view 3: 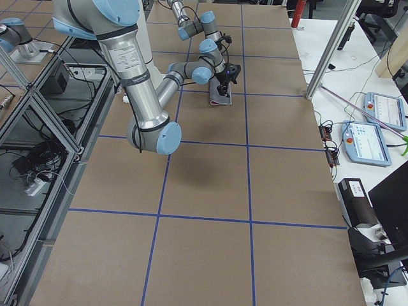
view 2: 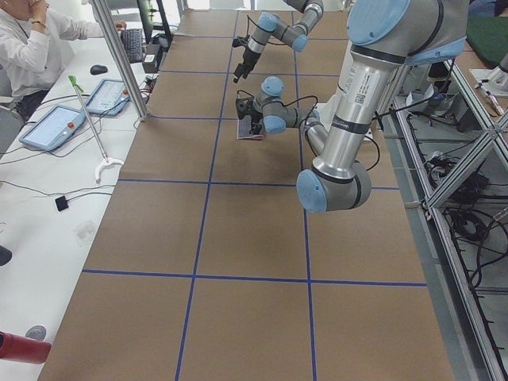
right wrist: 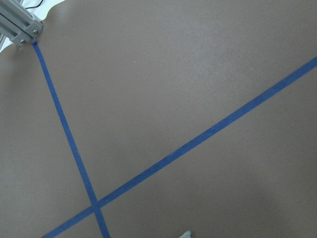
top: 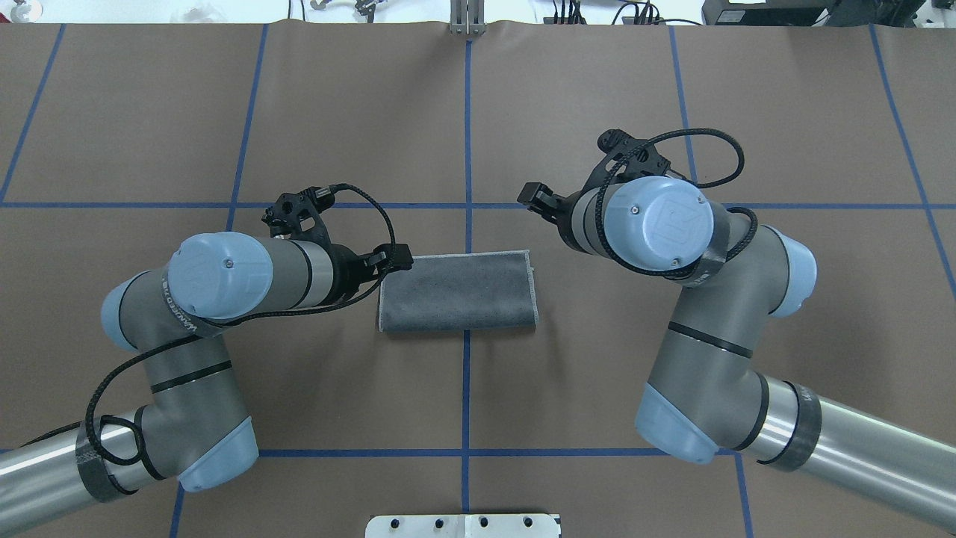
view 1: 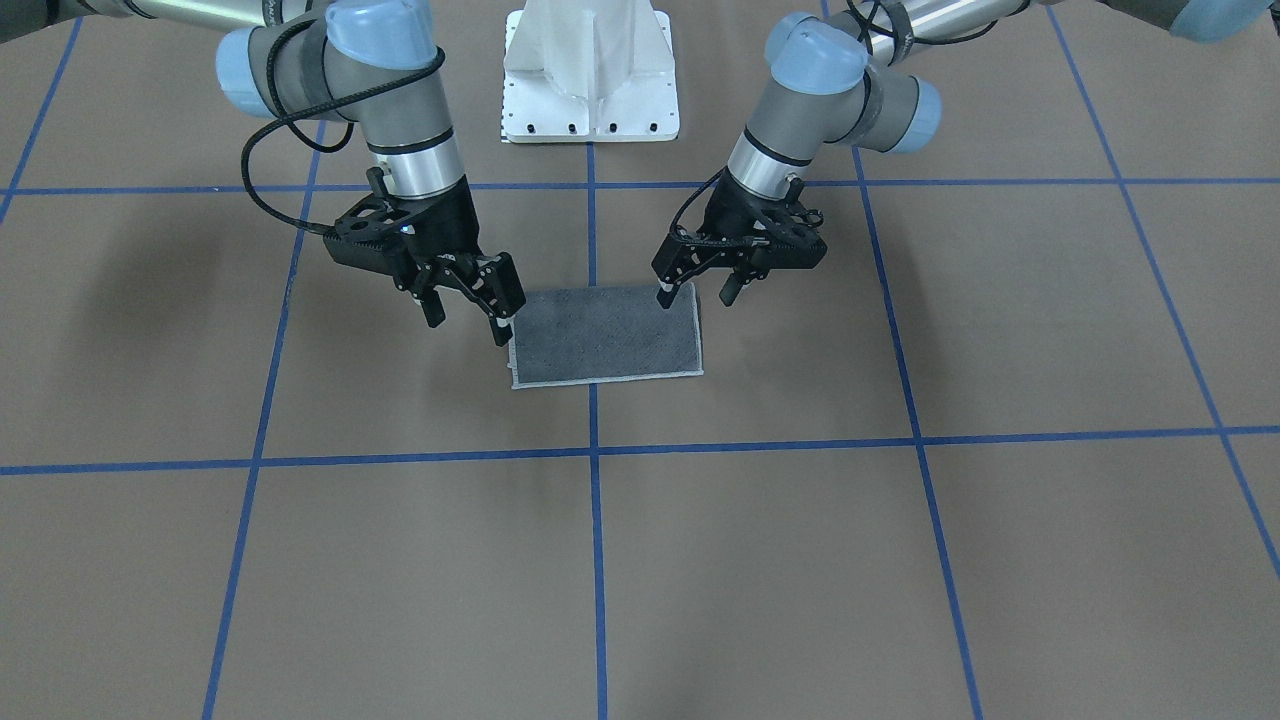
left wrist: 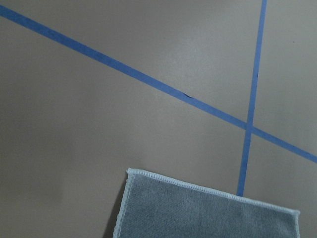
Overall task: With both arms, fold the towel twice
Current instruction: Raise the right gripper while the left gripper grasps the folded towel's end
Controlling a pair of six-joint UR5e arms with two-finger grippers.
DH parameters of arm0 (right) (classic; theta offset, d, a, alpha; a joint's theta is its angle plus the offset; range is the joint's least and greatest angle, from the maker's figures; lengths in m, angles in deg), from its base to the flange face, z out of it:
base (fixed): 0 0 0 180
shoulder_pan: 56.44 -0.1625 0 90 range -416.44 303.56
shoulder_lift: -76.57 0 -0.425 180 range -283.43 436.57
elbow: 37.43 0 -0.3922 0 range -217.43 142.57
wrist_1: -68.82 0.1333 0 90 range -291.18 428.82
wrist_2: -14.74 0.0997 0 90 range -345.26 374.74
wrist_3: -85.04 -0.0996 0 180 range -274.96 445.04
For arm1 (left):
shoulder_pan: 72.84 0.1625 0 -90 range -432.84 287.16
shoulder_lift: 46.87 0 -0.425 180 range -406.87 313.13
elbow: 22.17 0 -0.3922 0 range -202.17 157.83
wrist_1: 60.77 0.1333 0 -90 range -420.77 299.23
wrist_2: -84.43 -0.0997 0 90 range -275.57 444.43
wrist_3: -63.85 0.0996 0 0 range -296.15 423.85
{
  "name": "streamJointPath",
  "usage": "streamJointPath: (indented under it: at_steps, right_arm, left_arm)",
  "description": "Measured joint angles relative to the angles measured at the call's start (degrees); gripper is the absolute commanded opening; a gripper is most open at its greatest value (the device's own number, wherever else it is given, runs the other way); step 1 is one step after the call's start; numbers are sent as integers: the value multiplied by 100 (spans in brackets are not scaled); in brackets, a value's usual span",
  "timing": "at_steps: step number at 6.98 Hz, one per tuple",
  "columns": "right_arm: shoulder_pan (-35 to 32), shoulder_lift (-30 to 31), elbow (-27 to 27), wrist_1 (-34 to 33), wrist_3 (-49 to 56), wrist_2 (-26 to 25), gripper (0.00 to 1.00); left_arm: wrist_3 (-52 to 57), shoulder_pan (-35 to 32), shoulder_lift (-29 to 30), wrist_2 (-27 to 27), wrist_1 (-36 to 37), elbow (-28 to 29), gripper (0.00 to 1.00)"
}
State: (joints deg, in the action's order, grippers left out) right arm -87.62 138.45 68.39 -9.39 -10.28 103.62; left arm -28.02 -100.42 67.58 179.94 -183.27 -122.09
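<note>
The towel [view 1: 605, 338] lies flat near the table's middle, folded into a rectangle with its dark grey face up and a light stitched border; it also shows in the overhead view [top: 457, 293]. My left gripper [view 1: 695, 293] is open and empty, hovering by the towel's short edge on my left side [top: 396, 260]. My right gripper [view 1: 466, 320] is open and empty, hovering by the opposite short edge. The left wrist view shows a towel corner [left wrist: 198, 210]. The right wrist view shows only a tip of the towel [right wrist: 185, 234].
The white bolted pedestal [view 1: 590, 100] stands at the robot's side of the table. Blue tape lines [top: 467, 149] cross the brown table cover. An operator [view 2: 36, 40] sits at a side desk with tablets.
</note>
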Motion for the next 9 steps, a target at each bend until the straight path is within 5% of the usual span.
streamJointPath:
  at_steps: [2, 5, 9]
  right_arm:
    - [-140, 189, 135, -7, 957, 185, 100]
    - [-284, 331, 224, 7, 1362, 419, 100]
    - [-298, 320, 237, 8, 1384, 406, 100]
  left_arm:
    - [316, 42, -191, 61, -24, -29, 96]
    - [244, 222, -221, 38, -51, 23, 55]
    - [-37, 459, -184, 23, -54, 70, 53]
